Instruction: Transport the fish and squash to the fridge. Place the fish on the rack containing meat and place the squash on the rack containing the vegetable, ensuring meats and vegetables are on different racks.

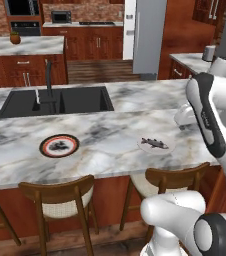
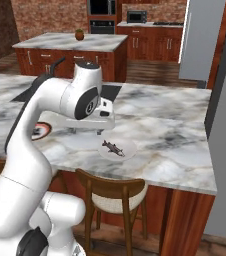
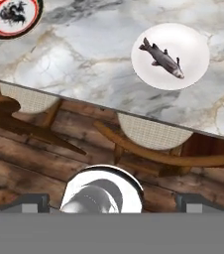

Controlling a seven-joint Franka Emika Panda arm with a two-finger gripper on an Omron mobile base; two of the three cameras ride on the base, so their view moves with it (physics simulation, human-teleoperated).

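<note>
The fridge (image 1: 147,35) stands tall and grey-silver beyond the far edge of the marble counter (image 1: 110,132), its door shut as far as I can tell. The counter runs wide across both base views; a black sink (image 1: 55,101) with a dark faucet (image 1: 48,82) is sunk into it near its far edge, toward the left end.

Three wooden stools (image 1: 60,197) with pale woven seats stand tucked under the counter's near edge.

On the counter, close to the near edge, sit two plates well apart. The left one is a dark-rimmed patterned plate (image 1: 59,145) with a black motif on it. The right one is a plain white plate (image 3: 170,55), round.

The fish (image 3: 162,58) lies flat on the white plate, roughly centred, dark with a lighter belly. In the hand view its tail points to the upper left.

My pincer (image 2: 99,131) hangs above the counter, just beside the white plate and apart from it, touching nothing. Its jaws stand spread wide, with nothing between them.
</note>
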